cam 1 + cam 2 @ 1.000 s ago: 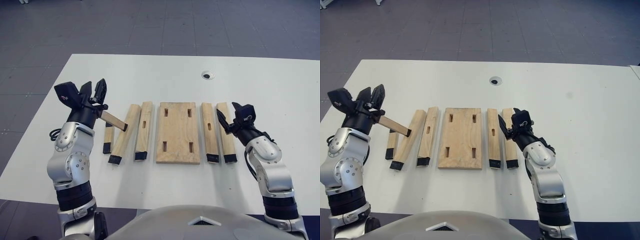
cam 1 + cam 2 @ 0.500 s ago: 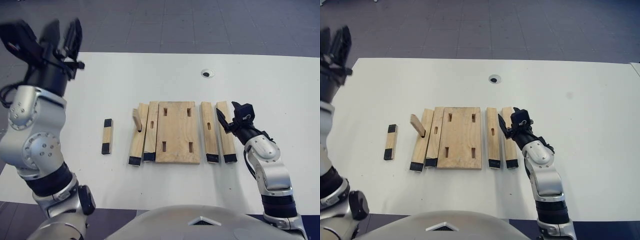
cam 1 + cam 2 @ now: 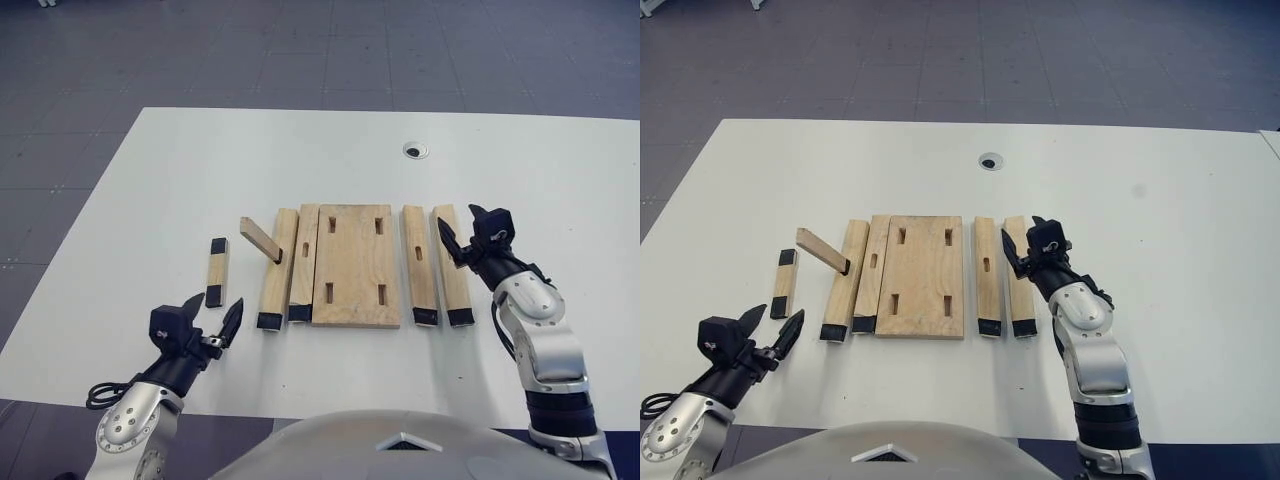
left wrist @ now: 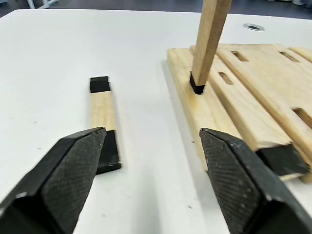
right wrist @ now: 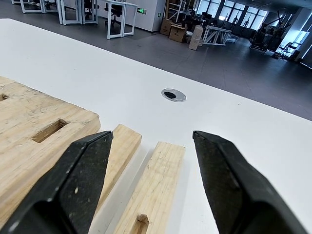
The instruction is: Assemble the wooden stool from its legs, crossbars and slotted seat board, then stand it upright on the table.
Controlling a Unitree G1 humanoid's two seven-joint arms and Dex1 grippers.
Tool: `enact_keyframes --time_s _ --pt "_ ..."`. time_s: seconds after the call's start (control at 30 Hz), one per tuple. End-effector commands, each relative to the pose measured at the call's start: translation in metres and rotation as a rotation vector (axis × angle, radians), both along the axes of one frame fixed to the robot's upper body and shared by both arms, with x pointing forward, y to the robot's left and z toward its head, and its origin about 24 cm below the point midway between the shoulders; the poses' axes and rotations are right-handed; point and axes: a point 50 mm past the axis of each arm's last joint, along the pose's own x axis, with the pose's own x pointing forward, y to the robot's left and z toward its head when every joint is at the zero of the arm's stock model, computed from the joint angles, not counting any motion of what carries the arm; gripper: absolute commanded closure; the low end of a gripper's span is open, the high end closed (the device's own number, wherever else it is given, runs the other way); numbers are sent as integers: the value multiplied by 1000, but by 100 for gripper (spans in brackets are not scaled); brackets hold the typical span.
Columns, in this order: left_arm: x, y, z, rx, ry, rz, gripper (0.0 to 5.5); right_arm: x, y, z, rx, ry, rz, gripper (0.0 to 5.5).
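The slotted seat board (image 3: 350, 265) lies flat mid-table. Two legs (image 3: 275, 268) (image 3: 303, 260) lie against its left side, and two more (image 3: 418, 262) (image 3: 453, 265) on its right. A crossbar (image 3: 259, 239) stands slanted with its black end in the outer left leg (image 4: 202, 109). A short crossbar (image 3: 215, 272) lies alone further left. My left gripper (image 3: 205, 322) is open and empty near the front edge, just short of the short crossbar (image 4: 103, 122). My right gripper (image 3: 460, 228) is open over the far ends of the right legs (image 5: 155, 187), holding nothing.
A round cable hole (image 3: 416, 150) sits in the white table (image 3: 540, 180) behind the parts. The table's front edge runs close under my left gripper. Bare tabletop lies on the far left, the far right and behind the wood.
My left arm let go of the slanted crossbar, swung up high, then dropped low near the front edge. The two left legs now lie against the seat board. The right arm barely moved.
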Motion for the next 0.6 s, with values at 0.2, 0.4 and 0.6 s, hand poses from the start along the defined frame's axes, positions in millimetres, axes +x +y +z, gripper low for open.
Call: enact_keyframes --time_s 0.2,0.4,0.6 --pt "11 -29 -4 66 86 -263 193 5 -1 5 -9 -8 6 248" --pt "12 -19 -18 220 163 -250 193 9 -4 6 -14 -15 3 248" --pt "22 -19 -21 224 159 -228 193 11 -2 7 -14 -20 8 248"
